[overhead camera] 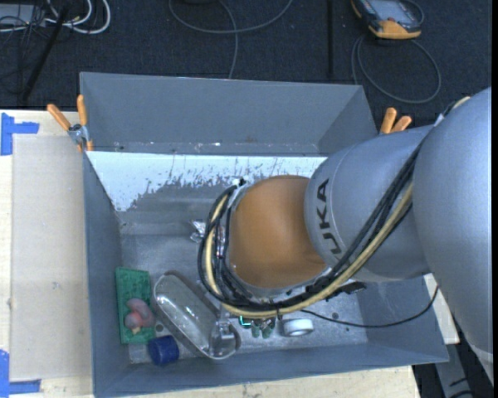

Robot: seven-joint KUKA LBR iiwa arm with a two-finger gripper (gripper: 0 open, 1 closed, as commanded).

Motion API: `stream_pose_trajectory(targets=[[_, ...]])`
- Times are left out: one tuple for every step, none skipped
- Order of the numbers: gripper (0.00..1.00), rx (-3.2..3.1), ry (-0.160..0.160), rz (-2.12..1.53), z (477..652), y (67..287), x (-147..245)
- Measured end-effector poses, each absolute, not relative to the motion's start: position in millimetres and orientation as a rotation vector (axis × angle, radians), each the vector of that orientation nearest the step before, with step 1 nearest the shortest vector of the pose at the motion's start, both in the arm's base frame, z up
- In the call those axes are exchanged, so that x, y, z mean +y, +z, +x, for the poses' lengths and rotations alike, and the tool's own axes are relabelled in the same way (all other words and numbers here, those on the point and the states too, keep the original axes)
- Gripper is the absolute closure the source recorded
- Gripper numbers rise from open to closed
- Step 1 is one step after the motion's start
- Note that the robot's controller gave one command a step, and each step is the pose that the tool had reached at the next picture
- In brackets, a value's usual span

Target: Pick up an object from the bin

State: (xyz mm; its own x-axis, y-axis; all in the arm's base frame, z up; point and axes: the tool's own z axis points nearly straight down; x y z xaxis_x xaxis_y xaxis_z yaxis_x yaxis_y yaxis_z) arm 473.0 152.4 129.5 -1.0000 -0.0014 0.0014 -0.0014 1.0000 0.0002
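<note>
- The thing closest to the gripper (251, 323) is a clear bottle (181, 312). It lies on its side near the front of the bin (216, 114), a bit left of the middle.
- The bottle lies slanted. One end points to the back left. The other end points to the front right, right by the gripper.
- We see the gripper low down in the bin, at the front, near the middle. It peeks out from under the big orange cover (270, 230) on the wrist.
- The cover hides most of the gripper, so we can't make out if it is spread wide or closed. We also can't see if it touches the bottle.
- A small white round thing (297, 326) lies on the bin floor just to the right of the gripper.
- A blue cap (163, 351) sits just beside the bottle, at the front left.
- A green pad (131, 293) lies flat to the left of the bottle, near the left wall. A little pink lump (138, 313) rests on top of it.
- Farther back, just left of the orange cover, we see a small pale scrap (199, 229). We can't say what it is.
- Black and yellow cables (209, 255) loop around the orange cover.
- The big grey arm (398, 197) comes in from the right and covers much of the right side of the bin.
</note>
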Motion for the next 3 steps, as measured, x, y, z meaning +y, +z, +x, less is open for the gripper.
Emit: stream_pose_trajectory(targets=[[0.0,-3.125,-0.006,0.478,503.6,97.1,83.8],[0.0,-3.114,-0.005,0.594,534.9,82.7,96.0],[1.0,-3.105,0.004,0.594,531.1,78.4,92.1]])
